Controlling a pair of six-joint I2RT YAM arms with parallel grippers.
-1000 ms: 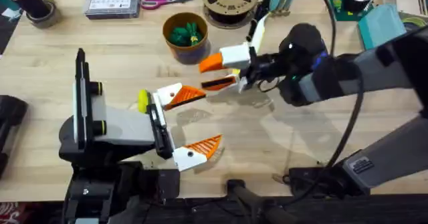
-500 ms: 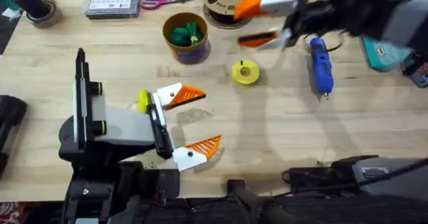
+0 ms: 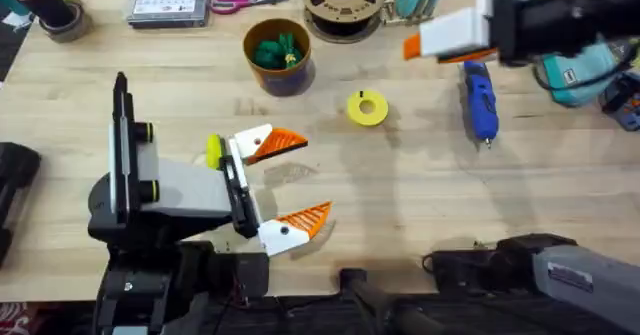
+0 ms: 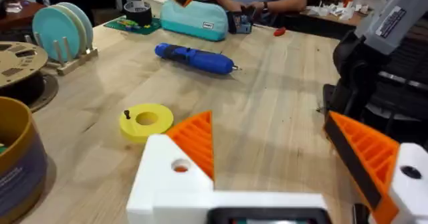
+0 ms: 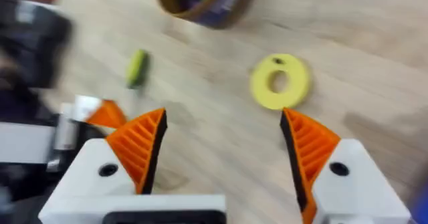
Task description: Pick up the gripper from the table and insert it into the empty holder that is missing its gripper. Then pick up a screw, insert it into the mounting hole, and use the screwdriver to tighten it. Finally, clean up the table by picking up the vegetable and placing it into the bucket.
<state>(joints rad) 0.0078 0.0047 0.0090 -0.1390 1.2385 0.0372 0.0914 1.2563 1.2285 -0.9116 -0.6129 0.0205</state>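
My left gripper (image 3: 292,183) rests open on the table; both of its white holders (image 3: 252,138) carry an orange ribbed gripper pad (image 3: 282,143), as the left wrist view shows too (image 4: 195,144). My right gripper (image 3: 440,51) hangs open and empty at the back right, just beyond the blue screwdriver (image 3: 480,100) lying on the wood. A small black screw (image 4: 127,115) stands on a yellow ring disc (image 3: 367,108). The green vegetable (image 3: 278,49) lies inside the bucket (image 3: 300,73) at the back centre.
A brown filament spool (image 3: 343,0), scissors (image 3: 240,2) and a grey box (image 3: 168,3) line the back edge. A teal pouch (image 3: 575,50) sits at the far right. Bare wood lies between the disc and my left gripper.
My right arm has pulled away from the left gripper's upper finger, rising and swinging to the back right, uncovering the yellow disc and the screwdriver. The left arm has not moved.
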